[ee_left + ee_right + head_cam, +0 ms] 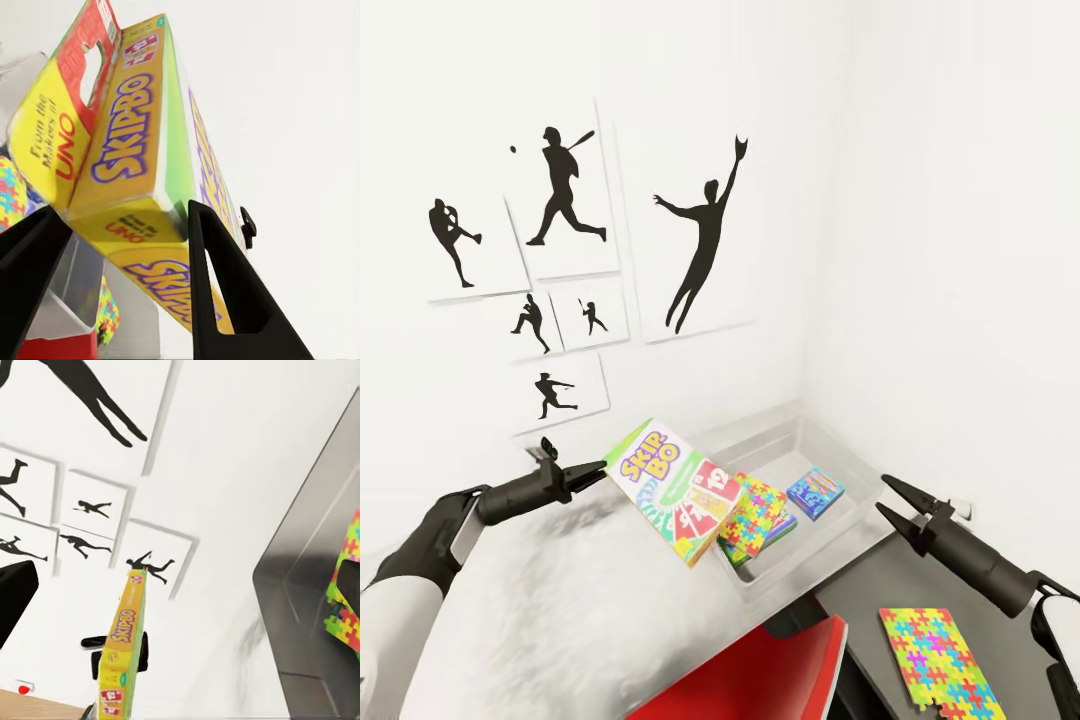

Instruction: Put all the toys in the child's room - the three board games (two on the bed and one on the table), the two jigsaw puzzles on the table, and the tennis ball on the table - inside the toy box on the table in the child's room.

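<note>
My left gripper (604, 468) is shut on the yellow-green Skip-Bo board game (675, 492), which hangs tilted in the air beside the near-left end of the toy box (830, 448). In the left wrist view the box (127, 135) sits between both black fingers (217, 292). The grey bin holds a jigsaw puzzle (758, 518) and a small blue board game (816, 493). Another jigsaw puzzle (938, 660) lies flat on the table at the near right. My right gripper (883, 493) is open and holds nothing, just right of the bin. The tennis ball and the bed are out of view.
The table's pale top (530, 610) stretches out under my left arm. A red chair (760, 675) stands at the table's near edge. White walls meet in a corner behind the bin, and the left wall carries black silhouette pictures (700, 240).
</note>
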### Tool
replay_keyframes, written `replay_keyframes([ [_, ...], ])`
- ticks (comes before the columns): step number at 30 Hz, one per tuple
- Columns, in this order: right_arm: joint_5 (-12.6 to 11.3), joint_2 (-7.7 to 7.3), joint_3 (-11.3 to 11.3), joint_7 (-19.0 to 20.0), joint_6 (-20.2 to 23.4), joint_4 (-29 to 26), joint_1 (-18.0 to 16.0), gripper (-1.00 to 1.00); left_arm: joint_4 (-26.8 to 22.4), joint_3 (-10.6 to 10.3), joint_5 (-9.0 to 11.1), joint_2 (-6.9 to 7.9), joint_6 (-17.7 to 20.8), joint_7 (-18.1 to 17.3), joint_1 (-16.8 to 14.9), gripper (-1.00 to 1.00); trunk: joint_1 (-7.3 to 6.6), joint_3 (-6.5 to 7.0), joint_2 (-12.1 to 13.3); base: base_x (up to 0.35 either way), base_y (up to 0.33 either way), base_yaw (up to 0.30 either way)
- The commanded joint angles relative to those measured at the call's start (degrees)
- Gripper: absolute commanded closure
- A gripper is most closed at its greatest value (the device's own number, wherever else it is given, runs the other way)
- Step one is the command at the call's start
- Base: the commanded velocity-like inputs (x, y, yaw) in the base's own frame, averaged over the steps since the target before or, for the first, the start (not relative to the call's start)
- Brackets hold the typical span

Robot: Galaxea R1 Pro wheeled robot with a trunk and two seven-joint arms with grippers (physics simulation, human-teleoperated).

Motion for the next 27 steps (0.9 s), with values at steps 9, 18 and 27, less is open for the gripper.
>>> replay_keyframes([
  [9,0.3,0.25,0.3,0.2,0.3,0.2,-0.1,-1.00,-2.9,1.4,-2.8,-2.60,3.5,-3.1,1.9,1.00,0.03,-0.12,-0.1,0.000,0.000,0.000],
  [18,0.3,0.22,0.4,0.2,0.3,0.2,-0.1,-1.00,-4.5,1.4,-2.9,-5.53,4.4,-2.2,1.7,1.00,0.03,-0.12,-0.1,0.000,0.000,0.000],
  [27,0.3,-0.01,0.4,0.3,0.3,0.3,-0.1,-1.00,-7.3,2.1,-2.4,-8.47,4.6,0.7,0.2,1.00,0.03,-0.12,-0.1,0.000,0.000,0.000],
])
